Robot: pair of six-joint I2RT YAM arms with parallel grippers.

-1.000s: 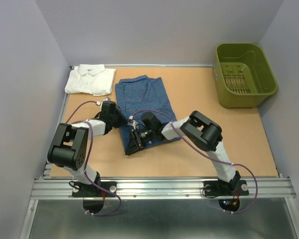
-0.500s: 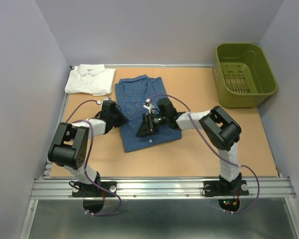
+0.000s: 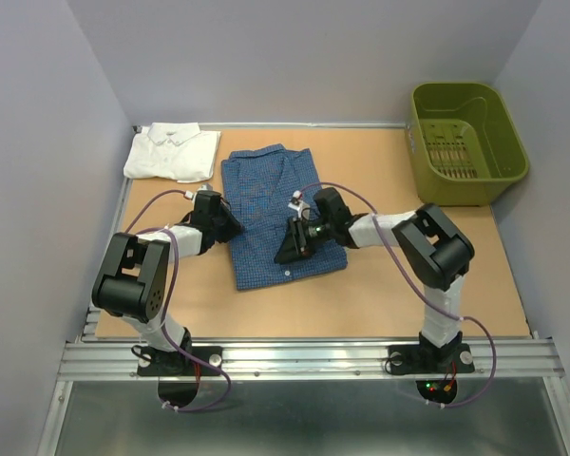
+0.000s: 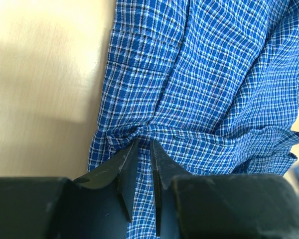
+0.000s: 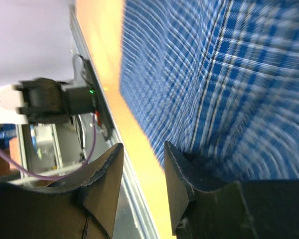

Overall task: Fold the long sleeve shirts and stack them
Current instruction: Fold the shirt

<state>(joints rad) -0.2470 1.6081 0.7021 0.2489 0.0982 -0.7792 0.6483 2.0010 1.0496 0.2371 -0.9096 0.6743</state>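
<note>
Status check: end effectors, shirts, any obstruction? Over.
Left end effector pinching edge of blue shirt. Right end effector open, over same shirt. White shirt folded, far left. No obstruction seen.

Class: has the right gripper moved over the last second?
Yes. The right gripper shifted across the dark blue checked shirt, toward the olive-green plastic basket.

The blue checked shirt [image 3: 261, 185] lies folded lengthwise on the middle of the table [image 3: 389, 266], collar toward the far edge, its cloth puckered into a small gather at its left edge. The white shirt [image 3: 171, 152] lies neatly folded in the far left corner, collar up.
</note>
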